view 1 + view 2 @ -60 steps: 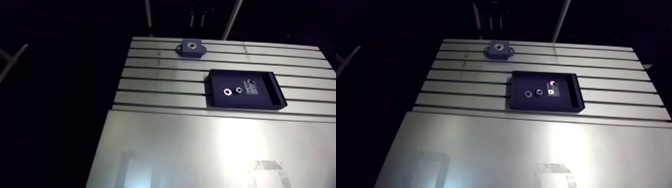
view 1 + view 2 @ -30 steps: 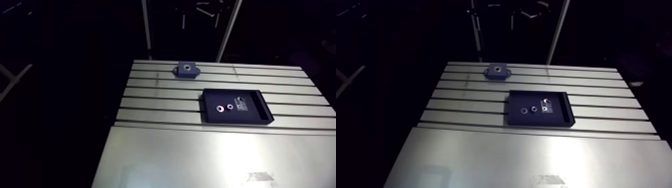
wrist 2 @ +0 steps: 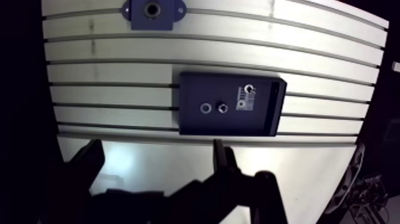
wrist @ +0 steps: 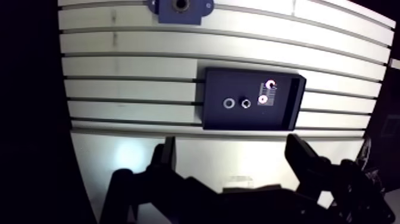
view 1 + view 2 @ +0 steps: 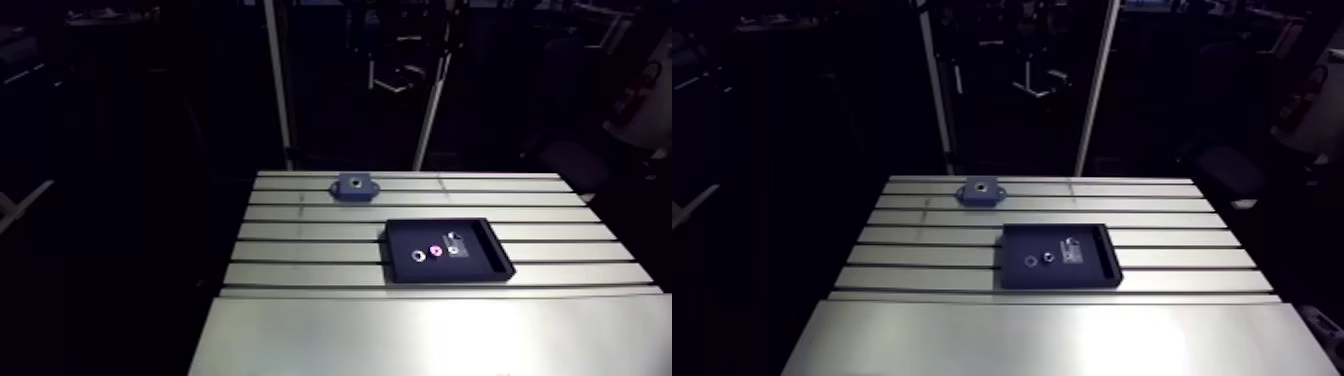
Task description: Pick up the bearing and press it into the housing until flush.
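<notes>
Bearing sits loose in the tray, probably for easy top-down grabbing; housing waits beyond on the surface, end effector wide open, empty.

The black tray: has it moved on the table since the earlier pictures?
No. The tray keeps its place against the housing; only the camera moved.

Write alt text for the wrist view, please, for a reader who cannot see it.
The open, empty gripper hangs over the slotted table. Ahead of it lies a dark tray holding small rings; beyond the tray sits the blue housing.
</notes>
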